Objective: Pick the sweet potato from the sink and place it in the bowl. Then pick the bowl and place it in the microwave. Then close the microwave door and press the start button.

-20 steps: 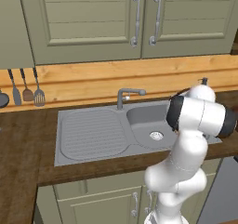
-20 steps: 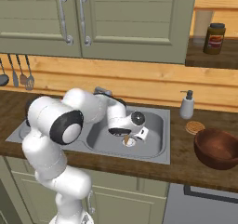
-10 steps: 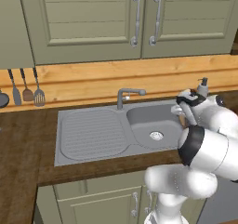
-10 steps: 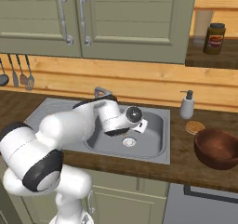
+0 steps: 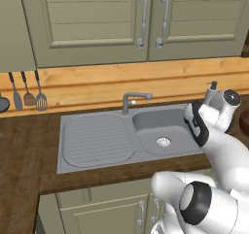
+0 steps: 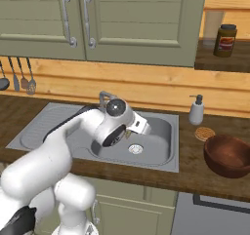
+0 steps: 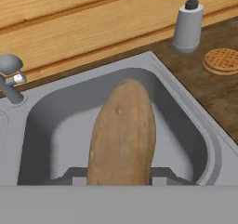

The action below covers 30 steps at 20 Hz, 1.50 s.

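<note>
The sweet potato (image 7: 123, 135) is pinched between the jaws of the gripper (image 7: 120, 175) and is held above the basin of the sink (image 7: 56, 121). Beyond the gripper and to its right, a soap dispenser (image 7: 187, 25) and a waffle (image 7: 222, 61) are seen on the counter (image 7: 211, 90). The bowl (image 6: 228, 155) is set well to its right; contact at the fingertips is apparently hidden by the sweet potato.
</note>
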Motion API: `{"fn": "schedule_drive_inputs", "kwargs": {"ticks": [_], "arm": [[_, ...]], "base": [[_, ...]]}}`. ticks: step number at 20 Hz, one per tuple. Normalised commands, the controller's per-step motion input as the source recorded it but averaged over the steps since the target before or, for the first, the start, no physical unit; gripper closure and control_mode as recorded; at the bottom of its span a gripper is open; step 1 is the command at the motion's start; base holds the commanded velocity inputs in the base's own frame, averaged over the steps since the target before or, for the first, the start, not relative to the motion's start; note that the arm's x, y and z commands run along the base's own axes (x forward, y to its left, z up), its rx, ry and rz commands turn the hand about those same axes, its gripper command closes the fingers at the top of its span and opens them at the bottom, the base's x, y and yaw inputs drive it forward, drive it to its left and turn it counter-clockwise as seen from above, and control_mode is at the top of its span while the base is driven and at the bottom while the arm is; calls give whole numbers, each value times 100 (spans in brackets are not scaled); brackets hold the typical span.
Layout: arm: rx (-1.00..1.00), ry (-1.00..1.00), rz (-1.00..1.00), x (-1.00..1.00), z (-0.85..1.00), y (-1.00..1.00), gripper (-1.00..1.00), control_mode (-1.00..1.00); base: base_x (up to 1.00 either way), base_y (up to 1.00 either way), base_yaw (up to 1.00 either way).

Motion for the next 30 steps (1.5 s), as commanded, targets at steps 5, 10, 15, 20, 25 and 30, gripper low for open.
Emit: {"fn": "schedule_drive_inputs", "kwargs": {"ticks": [5, 10, 15, 20, 25, 30], "arm": [[0, 13, -5, -36, 45, -54, 100, -100], [-1, 12, -3, -27, 28, -61, 100, -100], [-5, 14, -10, -1, 14, -58, 100, -100], [-2, 11, -6, 0, 4, -61, 100, -100], [0, 1, -3, 0, 0, -57, 100, -100], [0, 0, -2, 0, -2, -61, 100, -100]], "base": [[0, 0, 0], [0, 0, 0], [0, 0, 0], [0, 0, 0], [0, 0, 0], [0, 0, 0]]}}
